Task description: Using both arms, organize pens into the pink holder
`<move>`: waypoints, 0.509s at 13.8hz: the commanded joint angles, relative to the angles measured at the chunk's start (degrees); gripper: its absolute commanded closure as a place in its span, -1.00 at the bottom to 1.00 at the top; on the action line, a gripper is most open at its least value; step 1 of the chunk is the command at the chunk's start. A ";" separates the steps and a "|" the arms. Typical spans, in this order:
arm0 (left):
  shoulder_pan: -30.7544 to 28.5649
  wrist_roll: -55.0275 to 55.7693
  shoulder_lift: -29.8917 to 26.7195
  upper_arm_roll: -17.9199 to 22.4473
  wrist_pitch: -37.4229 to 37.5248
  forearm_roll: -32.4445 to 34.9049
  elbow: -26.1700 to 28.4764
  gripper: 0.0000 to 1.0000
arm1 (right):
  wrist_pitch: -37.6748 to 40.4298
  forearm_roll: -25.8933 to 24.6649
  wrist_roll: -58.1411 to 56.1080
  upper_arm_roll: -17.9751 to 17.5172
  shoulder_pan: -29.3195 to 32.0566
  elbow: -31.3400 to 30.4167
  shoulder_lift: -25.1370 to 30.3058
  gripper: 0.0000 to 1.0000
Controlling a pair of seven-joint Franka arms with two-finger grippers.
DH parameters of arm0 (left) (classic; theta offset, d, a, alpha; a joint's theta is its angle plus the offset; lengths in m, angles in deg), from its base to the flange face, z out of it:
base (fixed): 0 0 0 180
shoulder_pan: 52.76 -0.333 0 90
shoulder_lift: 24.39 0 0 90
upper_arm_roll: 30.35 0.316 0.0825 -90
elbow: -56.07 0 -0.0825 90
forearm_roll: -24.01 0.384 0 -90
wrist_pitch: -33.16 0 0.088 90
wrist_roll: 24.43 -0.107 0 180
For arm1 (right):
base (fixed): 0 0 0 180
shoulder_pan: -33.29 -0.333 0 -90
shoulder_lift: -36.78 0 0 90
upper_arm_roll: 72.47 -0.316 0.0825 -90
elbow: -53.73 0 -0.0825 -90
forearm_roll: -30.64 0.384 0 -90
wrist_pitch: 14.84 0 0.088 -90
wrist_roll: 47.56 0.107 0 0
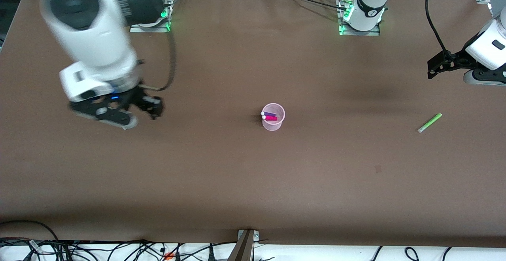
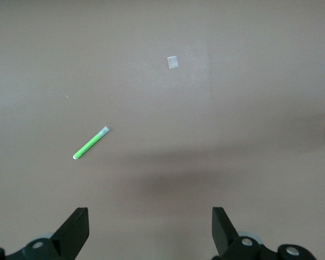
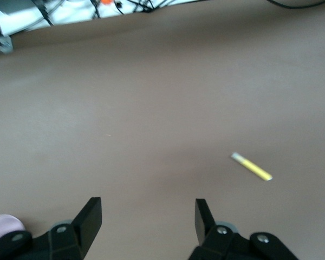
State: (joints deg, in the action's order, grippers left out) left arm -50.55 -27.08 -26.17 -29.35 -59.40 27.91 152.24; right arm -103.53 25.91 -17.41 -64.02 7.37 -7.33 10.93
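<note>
- Four pens show across the three views: two in the pink holder (image 1: 273,117), two lying loose on the brown table (image 1: 237,182).
- One holder only, standing upright near the middle of the table; the dark purple pen (image 1: 269,114) and the magenta pen (image 1: 270,118) lean side by side inside it, pale tips at the rim on the side toward the right arm's end.
- One light green pen (image 1: 429,123) lies flat toward the left arm's end, well apart from the holder.
- One yellow pen (image 3: 252,167) lies flat on the table and appears in the right wrist view alone; the front view does not show it.
- Two grippers, both up in the air and both empty.
- Left gripper (image 1: 435,69) hangs over bare table near the left arm's end, fingers spread wide; its wrist view shows the green pen, a small pale square patch (image 2: 173,62) on the table, and a sliver of the holder's rim at the frame edge.
- Right gripper (image 1: 148,108) is over bare table toward the right arm's end, fingers parted with nothing between them.
</note>
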 commanded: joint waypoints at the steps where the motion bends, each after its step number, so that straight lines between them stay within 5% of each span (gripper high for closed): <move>1: 0.25 0.19 0.81 0.23 1.23 -1.18 -1.78 -1.00 | 1.50 6.28 -14.10 -1.42 9.02 -1.95 1.50 -0.91; 4: 0.25 0.19 0.81 0.32 1.23 -1.18 -1.78 -1.00 | 2.38 9.03 -26.50 -0.73 14.75 -4.40 2.72 -0.99; 7: 0.25 0.28 0.81 0.23 1.23 -1.18 -1.78 -1.00 | -3.82 9.38 -29.17 1.74 15.11 -16.05 7.63 -0.98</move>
State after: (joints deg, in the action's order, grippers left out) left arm -50.54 -27.08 -26.15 -29.34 -59.34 27.91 152.22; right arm -102.34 34.34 -44.97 -62.81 23.13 -13.01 12.65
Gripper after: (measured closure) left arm 0.000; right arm 0.004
